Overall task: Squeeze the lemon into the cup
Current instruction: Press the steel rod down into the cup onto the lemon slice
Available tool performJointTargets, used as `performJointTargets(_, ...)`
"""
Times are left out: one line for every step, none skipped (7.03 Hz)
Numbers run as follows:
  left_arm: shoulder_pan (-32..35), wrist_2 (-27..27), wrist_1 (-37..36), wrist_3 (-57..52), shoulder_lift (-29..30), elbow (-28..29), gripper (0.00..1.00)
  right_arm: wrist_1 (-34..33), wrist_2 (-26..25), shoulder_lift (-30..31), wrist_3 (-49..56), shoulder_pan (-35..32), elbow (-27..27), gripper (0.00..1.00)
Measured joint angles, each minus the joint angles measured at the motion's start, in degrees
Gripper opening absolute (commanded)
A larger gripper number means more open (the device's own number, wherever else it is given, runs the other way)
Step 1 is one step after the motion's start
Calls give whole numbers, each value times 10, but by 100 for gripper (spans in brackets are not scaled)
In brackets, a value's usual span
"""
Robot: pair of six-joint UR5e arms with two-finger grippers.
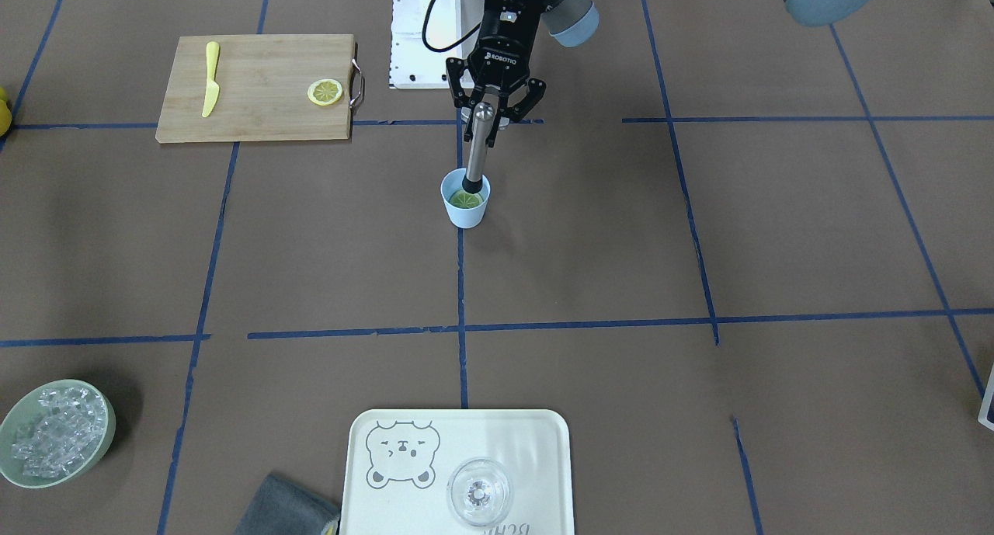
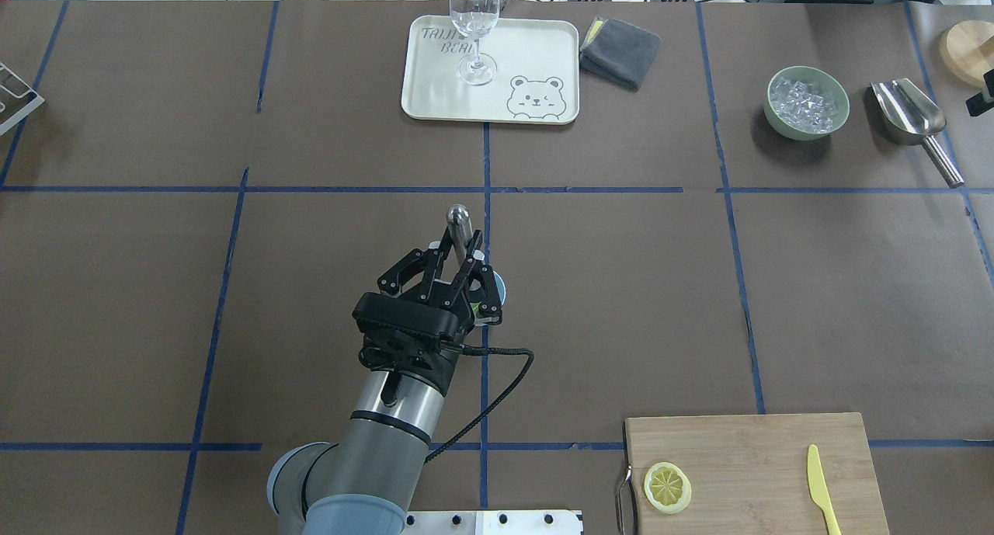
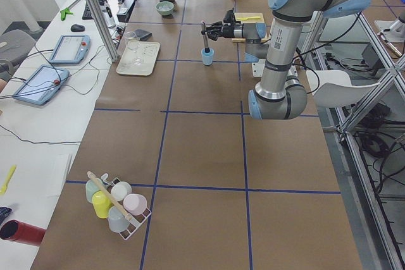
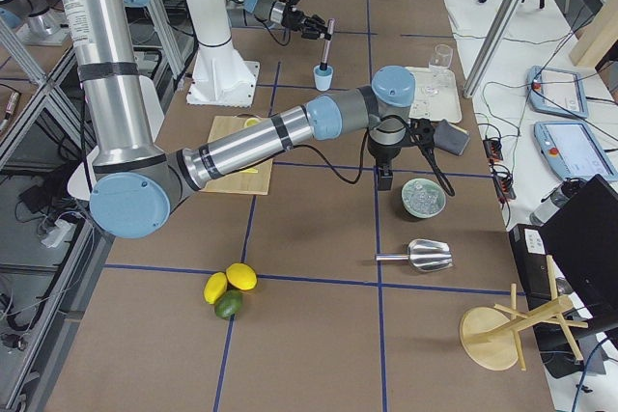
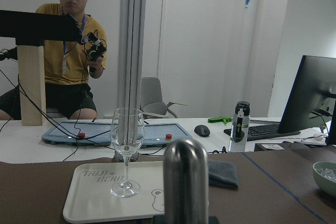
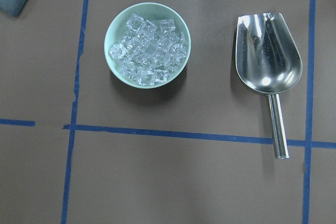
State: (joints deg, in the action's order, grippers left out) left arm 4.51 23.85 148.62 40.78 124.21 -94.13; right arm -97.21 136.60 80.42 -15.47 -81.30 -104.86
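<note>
The light-blue cup [image 1: 466, 209] stands near the table's middle with a lemon slice [image 1: 466, 199] lying flat inside it. A steel muddler [image 1: 477, 151] is held at the cup's mouth, its lower end above the slice. My left gripper [image 1: 489, 125] points level across the table and is shut on the muddler's upper part. In the overhead view the gripper [image 2: 460, 251] hides most of the cup [image 2: 499, 286]. A second lemon slice [image 1: 325, 92] lies on the cutting board. My right gripper [image 4: 384, 185] hangs high near the ice bowl; I cannot tell whether it is open or shut.
A wooden cutting board [image 1: 256, 119] holds a yellow knife [image 1: 210, 78]. A tray [image 1: 536, 449] carries a clear glass [image 1: 479, 492]. A green bowl of ice [image 2: 808, 104], a steel scoop [image 2: 912, 119] and a grey cloth [image 2: 620, 51] lie on the far side.
</note>
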Motion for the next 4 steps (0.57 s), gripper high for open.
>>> performJointTargets(-1, 0, 0, 0, 2, 7, 0, 0, -3, 0, 0, 0, 1, 100)
performJointTargets(-2, 0, 0, 1, 3, 15, 0, 0, -5, 0, 0, 0, 1, 100)
performJointTargets(-2, 0, 0, 1, 4, 23, 0, 0, -6, 0, 0, 0, 1, 100)
performJointTargets(-2, 1, 0, 2, 6, 30, 0, 0, -6, 0, 0, 0, 1, 100)
